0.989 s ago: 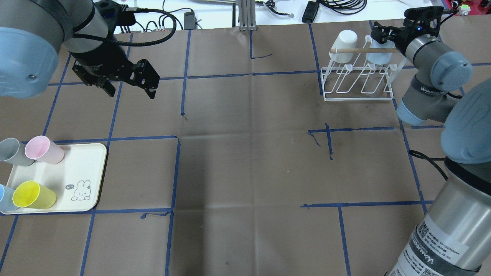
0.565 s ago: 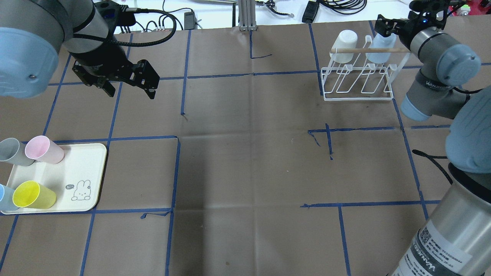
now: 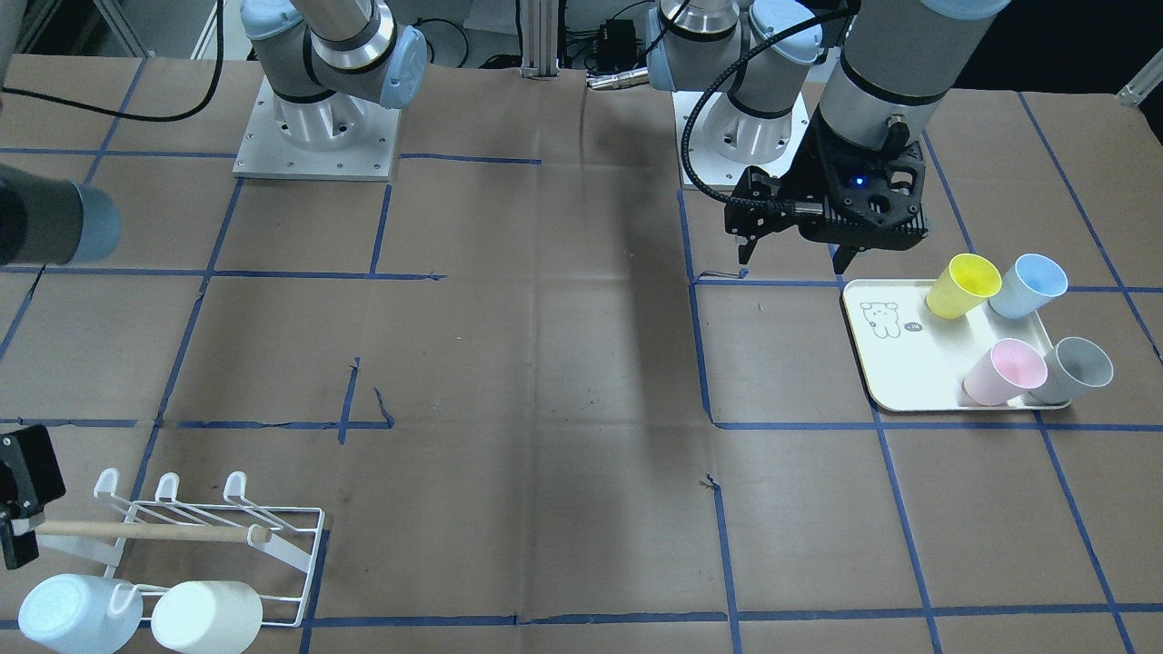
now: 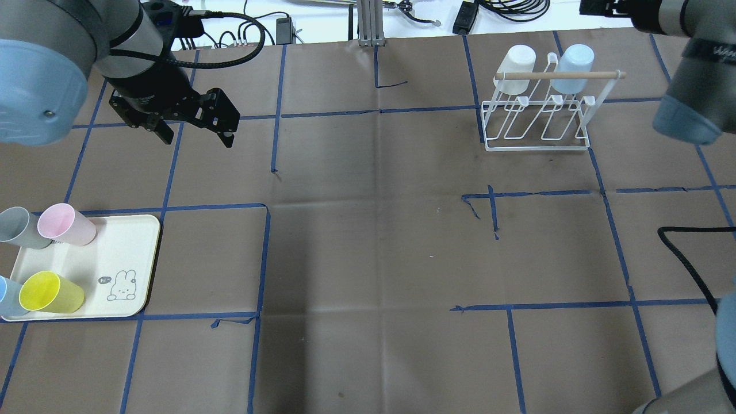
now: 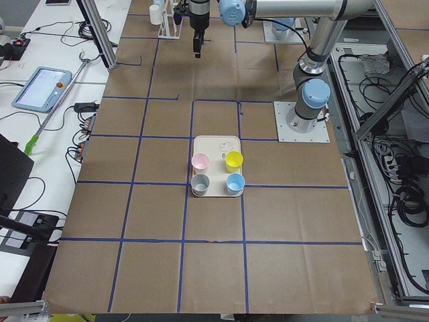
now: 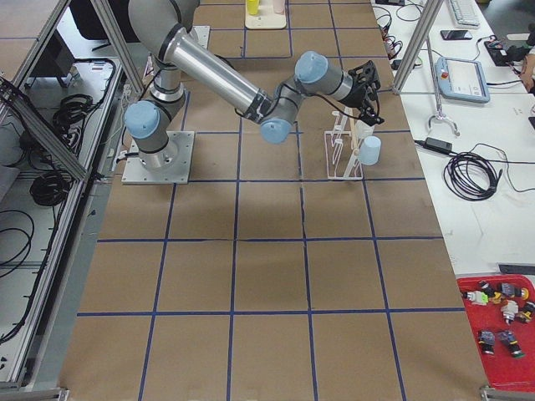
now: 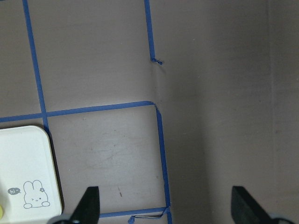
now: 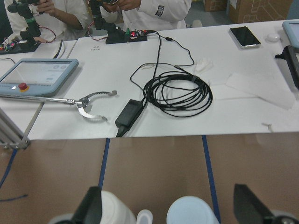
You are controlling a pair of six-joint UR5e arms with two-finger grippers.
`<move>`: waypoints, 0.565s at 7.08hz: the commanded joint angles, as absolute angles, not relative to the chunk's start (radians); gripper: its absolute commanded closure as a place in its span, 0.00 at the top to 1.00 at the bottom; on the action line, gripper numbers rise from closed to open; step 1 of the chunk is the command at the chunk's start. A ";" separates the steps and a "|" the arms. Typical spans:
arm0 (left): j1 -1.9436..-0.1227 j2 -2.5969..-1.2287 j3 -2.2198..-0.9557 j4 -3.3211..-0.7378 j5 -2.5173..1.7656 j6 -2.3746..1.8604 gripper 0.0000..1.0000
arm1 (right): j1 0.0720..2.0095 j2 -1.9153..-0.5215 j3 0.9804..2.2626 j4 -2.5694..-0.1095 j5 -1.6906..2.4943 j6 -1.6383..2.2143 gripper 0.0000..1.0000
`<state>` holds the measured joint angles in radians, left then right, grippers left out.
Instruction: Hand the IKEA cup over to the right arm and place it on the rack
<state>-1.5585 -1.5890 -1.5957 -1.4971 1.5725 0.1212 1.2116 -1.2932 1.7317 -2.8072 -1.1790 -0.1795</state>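
The white wire rack [image 4: 537,118] with its wooden dowel [image 4: 560,75] holds a white cup [image 4: 516,68] and a light-blue cup [image 4: 569,68], both upside down on pegs. My right gripper [image 8: 167,196] is open and empty, raised beyond the rack above both cups. In the front-facing view it [image 3: 18,509] sits at the left edge by the dowel end. My left gripper [image 4: 198,129] is open and empty above the table, beyond the cream tray [image 4: 123,253]. On the tray lie pink [image 4: 66,224], grey [image 4: 20,228], yellow [image 4: 50,292] and blue [image 3: 1027,283] cups.
The brown paper table top carries a grid of blue tape. Beyond the table's far edge a white bench holds a coiled black cable [image 8: 177,91], a power brick and a pendant. People in white coats stand behind it.
My right gripper has pulled up and back from the light-blue cup, which stays on the rack. My left gripper has barely moved.
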 commanded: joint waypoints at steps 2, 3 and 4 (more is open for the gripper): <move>-1.560 -1.589 -1.597 -1.497 1.574 0.121 1.00 | 1.215 -1.500 1.715 -2.185 -1.184 -0.184 1.00; -1.560 -1.589 -1.595 -1.497 1.574 0.121 1.00 | 1.216 -1.526 1.713 -2.022 -1.199 -0.184 1.00; -1.560 -1.589 -1.597 -1.497 1.574 0.121 1.00 | 1.218 -1.529 1.698 -1.833 -1.230 -0.184 1.00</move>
